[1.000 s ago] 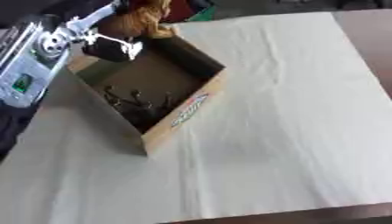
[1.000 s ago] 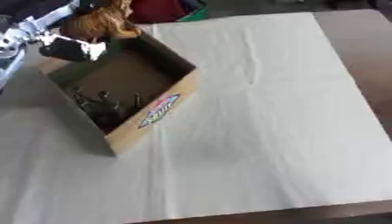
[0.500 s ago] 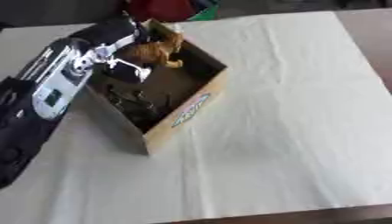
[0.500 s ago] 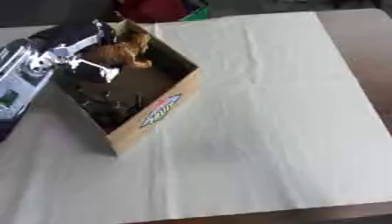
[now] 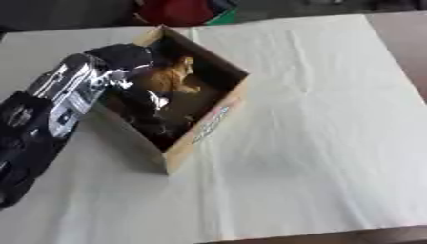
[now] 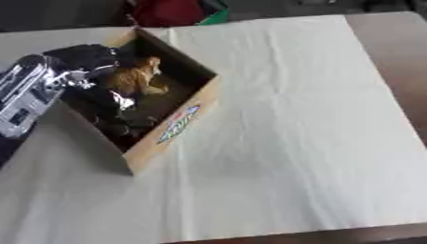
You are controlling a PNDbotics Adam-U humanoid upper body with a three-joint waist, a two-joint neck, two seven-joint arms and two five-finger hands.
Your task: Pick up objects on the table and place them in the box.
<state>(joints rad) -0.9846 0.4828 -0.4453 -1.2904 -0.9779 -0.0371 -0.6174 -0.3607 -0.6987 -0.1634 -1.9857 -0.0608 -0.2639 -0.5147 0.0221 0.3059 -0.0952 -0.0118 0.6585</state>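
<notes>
Tan and soft-looking, the plush toy [image 5: 171, 78] rests inside the cardboard box [image 5: 218, 125] near the table's [image 5: 317, 119] far-left corner, the left hand [image 5: 133, 71] open beside it. Probably light and squashy; gripping its body suits best.

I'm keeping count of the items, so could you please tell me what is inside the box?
Inside the box are a brown toy, let go by the left hand, and dark small things. The hand covers part of the floor.

A pale, creased cloth [image 5: 317, 124] covers the bench [image 6: 392, 43], whose brown top shows bare along the right edge. Beyond the far edge sit a red thing [image 5: 177, 11] and, just right of it, something green [image 5: 223, 17].
</notes>
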